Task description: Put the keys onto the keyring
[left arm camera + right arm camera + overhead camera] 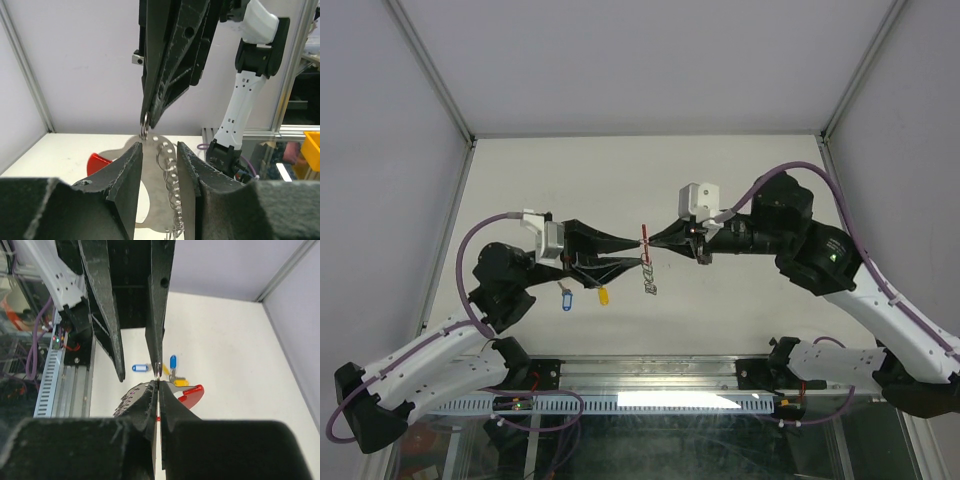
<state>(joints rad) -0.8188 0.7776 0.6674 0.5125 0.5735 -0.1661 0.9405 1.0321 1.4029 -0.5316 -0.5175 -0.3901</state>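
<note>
While pinched in the right gripper's [653, 240] closed fingers at mid-frame, the red plastic crescent keyring with silvery beaded chain [643, 245] dangles between the left gripper's [640, 252] partly open, empty fingers; small blue- and yellow-tagged metal keys [566, 299] lie lower left on the table [740, 320].

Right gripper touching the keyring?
Touching. In the left wrist view, the right gripper pinches the small ring at the top of the keyring chain, with no gap.
</note>
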